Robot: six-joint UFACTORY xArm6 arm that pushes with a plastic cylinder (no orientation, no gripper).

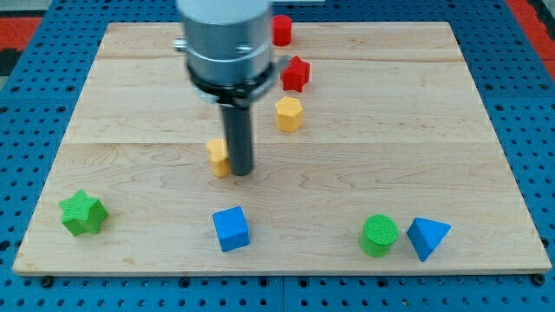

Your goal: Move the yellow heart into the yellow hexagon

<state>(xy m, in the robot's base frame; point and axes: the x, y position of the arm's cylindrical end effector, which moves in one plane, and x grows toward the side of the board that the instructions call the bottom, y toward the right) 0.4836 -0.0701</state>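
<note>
Wooden board [486,104], pale planks, sitting on blue pegboard [26,87]. Near edge, left to right: green star [83,213], blue cube [231,229], green cylinder [379,236], blue triangle block [427,237]. The last two are just beside each other, close to the bottom edge. Mid-board: my tip [240,172] touches the right side of the yellow heart [219,156], which is partly hidden behind the rod. No pincer on this arm, just the rod, so nothing to open or close. Yellow hexagon [289,113] sits up and to the right of the heart, bare wood between them. Beyond it: red star [296,74], then a red block [282,30] near the top edge, shape unclear. Count: two yellow, two red, two green, two blue. Right half of mid-board is open.
</note>
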